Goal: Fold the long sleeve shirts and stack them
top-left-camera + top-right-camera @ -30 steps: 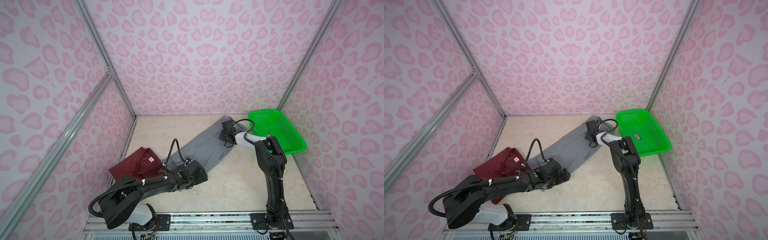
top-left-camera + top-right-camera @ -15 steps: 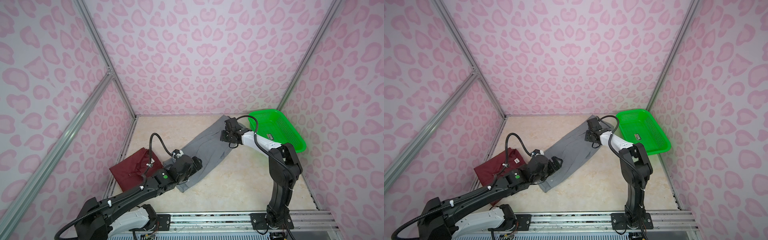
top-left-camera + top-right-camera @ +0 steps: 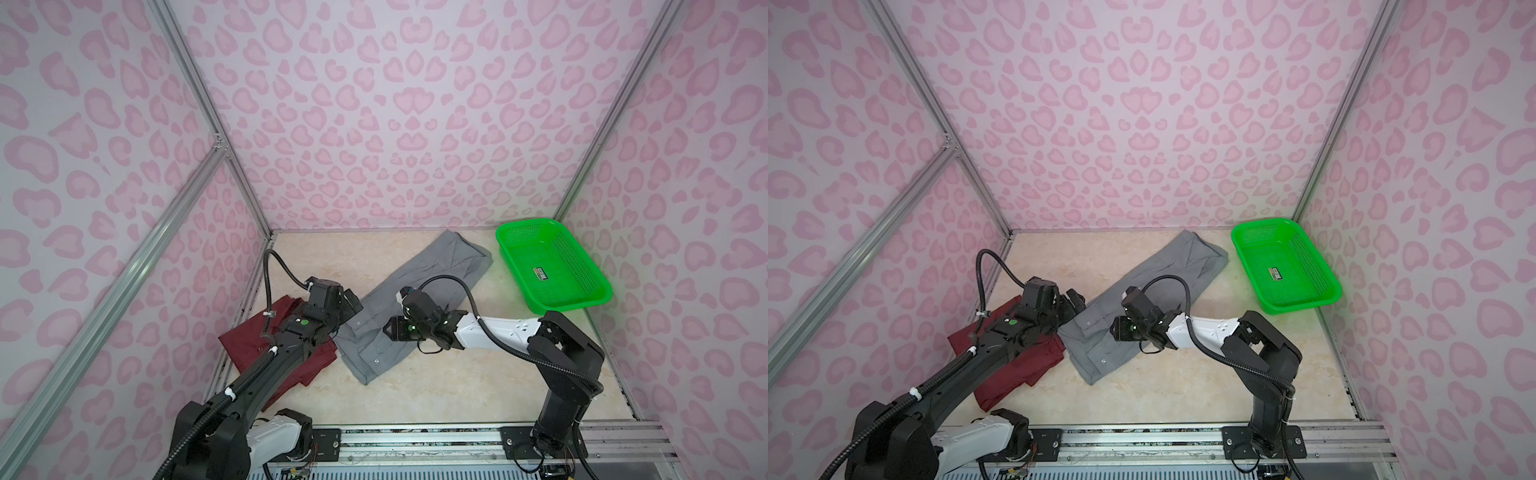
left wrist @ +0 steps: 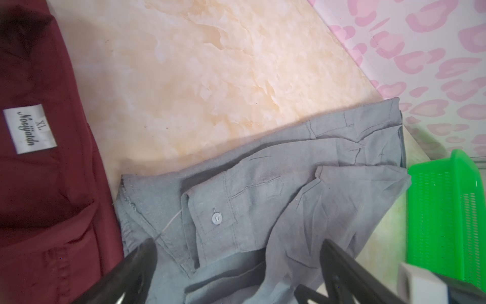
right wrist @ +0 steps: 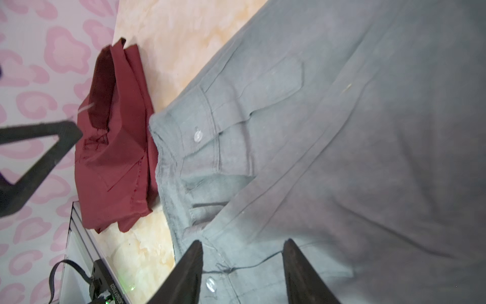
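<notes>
Left pincer (image 4: 238, 242) gapes; its wrist view alone reads maroon shirt (image 4: 52, 197) label (image 4: 29, 129).

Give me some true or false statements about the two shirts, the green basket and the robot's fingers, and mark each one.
1. The bright green perforated plastic basket holds a shirt. False: both shirts lie on the table.
2. The dark maroon cloth shirt carries a white neck label. True.
3. The plain grey button-up shirt is stacked on the maroon shirt. False: it lies beside it.
4. The left gripper has its fingers wide apart. True.
5. The right gripper grips the maroon shirt. False: it hangs over the grey shirt, fingers apart.
</notes>
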Motion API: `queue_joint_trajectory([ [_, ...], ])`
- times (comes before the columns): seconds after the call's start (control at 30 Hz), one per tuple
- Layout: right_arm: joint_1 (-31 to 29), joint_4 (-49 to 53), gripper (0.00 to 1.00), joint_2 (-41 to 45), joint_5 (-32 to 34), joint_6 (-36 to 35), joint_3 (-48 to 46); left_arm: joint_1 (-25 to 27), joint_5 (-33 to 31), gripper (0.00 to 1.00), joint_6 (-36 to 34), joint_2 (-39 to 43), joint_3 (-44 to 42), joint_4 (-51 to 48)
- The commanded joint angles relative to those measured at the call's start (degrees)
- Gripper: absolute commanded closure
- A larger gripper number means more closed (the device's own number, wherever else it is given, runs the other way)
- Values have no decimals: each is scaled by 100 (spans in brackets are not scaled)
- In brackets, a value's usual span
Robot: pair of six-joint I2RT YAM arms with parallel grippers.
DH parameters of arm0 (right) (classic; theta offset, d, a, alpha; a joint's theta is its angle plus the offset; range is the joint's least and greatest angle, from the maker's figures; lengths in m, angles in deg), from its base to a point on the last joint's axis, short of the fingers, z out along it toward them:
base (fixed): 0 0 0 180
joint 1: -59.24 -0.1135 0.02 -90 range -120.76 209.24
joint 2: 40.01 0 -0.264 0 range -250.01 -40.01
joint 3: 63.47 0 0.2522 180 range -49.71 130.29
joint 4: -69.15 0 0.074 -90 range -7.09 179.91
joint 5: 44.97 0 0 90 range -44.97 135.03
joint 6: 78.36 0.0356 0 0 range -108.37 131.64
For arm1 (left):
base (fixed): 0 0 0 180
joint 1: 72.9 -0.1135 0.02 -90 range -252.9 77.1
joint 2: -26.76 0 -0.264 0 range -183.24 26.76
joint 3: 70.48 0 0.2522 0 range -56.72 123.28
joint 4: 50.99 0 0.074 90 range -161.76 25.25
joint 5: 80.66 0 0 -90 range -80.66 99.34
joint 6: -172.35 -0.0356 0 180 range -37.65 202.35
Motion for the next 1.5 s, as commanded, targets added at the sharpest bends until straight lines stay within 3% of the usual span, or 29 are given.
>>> queue_joint_trajectory([
  [0.0,-101,-244,50,-168,301,307,-210,-221,195,2,-248,-165,42,117],
  [0.3,-9,32,50,271,500,289,-1333,-823,599,2,-355,-593,94,287],
  [0.53,625,1064,50,1528,616,-239,-2237,-812,1309,1,-160,-1000,-45,547],
  [0.77,1488,2063,48,3169,559,-609,-2898,-782,1226,1,9,-629,-617,666],
  [1.0,1544,2736,45,4311,949,-479,-2640,228,1365,1,463,-829,-680,1210],
  [1.27,1852,2782,43,4435,300,-85,-3194,1185,1912,1,493,-1501,-768,2043],
  [1.47,1822,2011,41,4907,-416,782,-3974,1715,2432,1,366,-1827,-969,2849],
])
